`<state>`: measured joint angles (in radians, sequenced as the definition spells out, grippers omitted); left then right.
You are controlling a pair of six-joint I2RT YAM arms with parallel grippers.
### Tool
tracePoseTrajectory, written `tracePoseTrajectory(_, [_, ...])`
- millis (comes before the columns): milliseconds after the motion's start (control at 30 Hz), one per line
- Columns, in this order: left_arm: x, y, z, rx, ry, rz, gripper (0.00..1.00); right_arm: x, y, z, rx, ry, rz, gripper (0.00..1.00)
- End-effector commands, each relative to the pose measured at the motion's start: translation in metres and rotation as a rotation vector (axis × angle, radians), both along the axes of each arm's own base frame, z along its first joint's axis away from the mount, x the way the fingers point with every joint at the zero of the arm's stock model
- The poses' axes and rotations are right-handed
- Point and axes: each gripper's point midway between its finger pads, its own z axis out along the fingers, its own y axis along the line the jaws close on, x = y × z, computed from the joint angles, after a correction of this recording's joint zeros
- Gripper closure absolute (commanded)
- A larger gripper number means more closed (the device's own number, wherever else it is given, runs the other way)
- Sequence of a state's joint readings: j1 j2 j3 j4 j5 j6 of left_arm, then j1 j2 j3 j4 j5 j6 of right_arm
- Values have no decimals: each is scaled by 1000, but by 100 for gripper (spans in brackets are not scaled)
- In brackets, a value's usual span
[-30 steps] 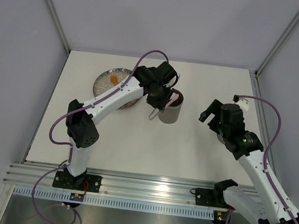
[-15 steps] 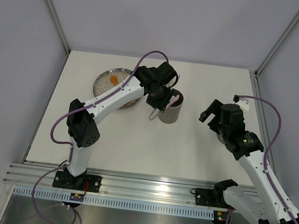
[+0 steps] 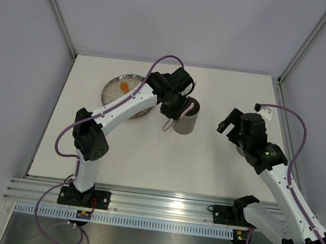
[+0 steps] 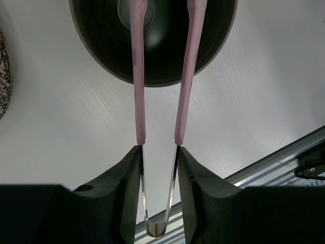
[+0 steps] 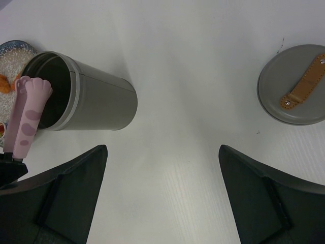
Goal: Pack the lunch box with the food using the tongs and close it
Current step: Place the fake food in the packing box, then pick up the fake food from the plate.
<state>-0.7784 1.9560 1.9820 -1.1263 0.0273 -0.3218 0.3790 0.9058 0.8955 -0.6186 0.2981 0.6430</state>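
The grey lunch box (image 3: 185, 123) stands upright right of the plate, its dark mouth (image 4: 101, 51) facing the left wrist view. My left gripper (image 3: 173, 108) (image 4: 157, 150) is shut on the pink tongs (image 4: 139, 101), gripping their two arms near the metal bend. The tongs' pink paw-shaped tips (image 5: 28, 109) hang at the lunch box (image 5: 101, 101) mouth, and I see nothing between the arms. An orange piece of food (image 3: 124, 85) lies on the plate. My right gripper (image 3: 228, 123) (image 5: 161, 152) is open above bare table, right of the lunch box.
The speckled plate (image 3: 114, 92) sits at the back left, its edge (image 5: 12, 53) showing behind the lunch box. A flat grey lid with a brown strap (image 5: 294, 86) lies on the table to the right. The aluminium rail (image 3: 158, 208) runs along the near edge.
The tongs' tips have shifted slightly at the lunch box mouth. Both arms have otherwise stayed in place.
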Motion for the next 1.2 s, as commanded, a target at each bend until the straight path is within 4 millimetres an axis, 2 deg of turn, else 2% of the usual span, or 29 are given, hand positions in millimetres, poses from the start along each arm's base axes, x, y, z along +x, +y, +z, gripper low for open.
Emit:
tracePoseTrajectory(0, [4, -9, 54, -127, -114, 0, 66, 4, -1, 15, 4, -45, -8, 1])
tracePoseTrajectory(67, [5, -6, 64, -138, -141, 18, 70, 4, 0, 15, 8, -48, -8, 1])
tracePoseTrajectory(100, [3, -2, 76, -158, -167, 24, 71, 4, 0, 15, 8, -46, -7, 1])
tracePoseTrajectory(167, [-1, 2, 80, -169, -183, 25, 76, 5, 1, 14, 10, -47, -6, 1])
tracePoseTrajectory(200, [1, 10, 89, -165, -217, 48, 78, 5, 1, 14, 11, -45, -5, 1])
tracePoseTrajectory(333, [1, 32, 91, -139, -238, 95, 87, 6, 3, 13, 14, -44, 0, 1])
tracePoseTrajectory(400, [2, 44, 80, -114, -226, 122, 90, 7, 4, 13, 19, -44, 4, 1])
tracePoseTrajectory(467, [8, 63, 79, -116, -227, 180, 92, 7, 5, 13, 19, -45, 8, 1])
tracePoseTrajectory(500, [8, 74, 65, -91, -202, 220, 92, 7, 6, 13, 20, -44, 12, 1])
tracePoseTrajectory(533, [14, 89, 68, -105, -219, 270, 92, 8, 6, 14, 20, -45, 15, 1])
tracePoseTrajectory(567, [16, 97, 63, -104, -212, 302, 91, 8, 6, 14, 18, -46, 13, 0])
tracePoseTrajectory(600, [19, 117, 46, -84, -179, 364, 90, 8, 6, 13, 18, -46, 14, 1])
tracePoseTrajectory(667, [23, 137, 42, -98, -185, 433, 88, 8, 7, 13, 20, -47, 15, 1])
tracePoseTrajectory(700, [30, 156, 38, -99, -178, 500, 87, 9, 7, 13, 21, -46, 16, 1])
tracePoseTrajectory(733, [30, 167, 24, -83, -162, 533, 84, 9, 7, 13, 21, -47, 18, 1])
tracePoseTrajectory(800, [36, 195, 14, -62, -155, 624, 83, 10, 9, 13, 24, -46, 22, 1])
tracePoseTrajectory(900, [40, 213, -8, -48, -101, 673, 78, 11, 10, 12, 27, -47, 26, 0])
tracePoseTrajectory(1033, [46, 218, -19, -23, -79, 686, 70, 10, 11, 11, 33, -47, 32, 1])
tracePoseTrajectory(1067, [48, 218, -21, -18, -76, 685, 64, 10, 11, 11, 35, -48, 32, 1])
tracePoseTrajectory(1167, [52, 225, -34, 22, -56, 705, 63, 8, 11, 10, 37, -46, 32, 1])
